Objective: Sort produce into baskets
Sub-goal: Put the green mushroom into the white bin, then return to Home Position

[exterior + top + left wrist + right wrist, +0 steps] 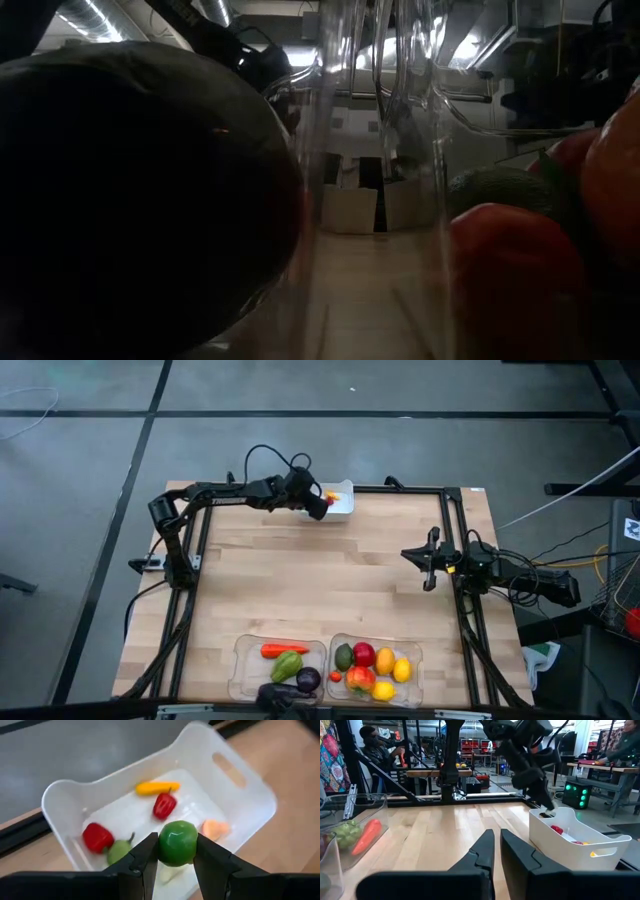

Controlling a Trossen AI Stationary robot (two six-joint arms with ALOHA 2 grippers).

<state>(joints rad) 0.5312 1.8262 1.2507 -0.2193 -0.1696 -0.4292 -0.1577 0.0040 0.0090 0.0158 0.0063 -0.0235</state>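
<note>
We've got the left gripper [176,865] clamped on a green ball [177,842] above the white bin [343,507] at the far table edge; we should lift straight up clear of the rim, keep the pinch centred so the round piece doesn't squirt out, then carry it to a tray. The bin holds a yellow piece [156,787], two red ones [164,805], a small green one [119,851] and a pale orange one [215,828]. In the near trays, the left tray [244,673] has carrot [283,650], green pepper [286,666] and eggplant [308,679], the right tray [413,655] the rounder fruit, and the right gripper [496,847] waits shut and empty at the right side.
</note>
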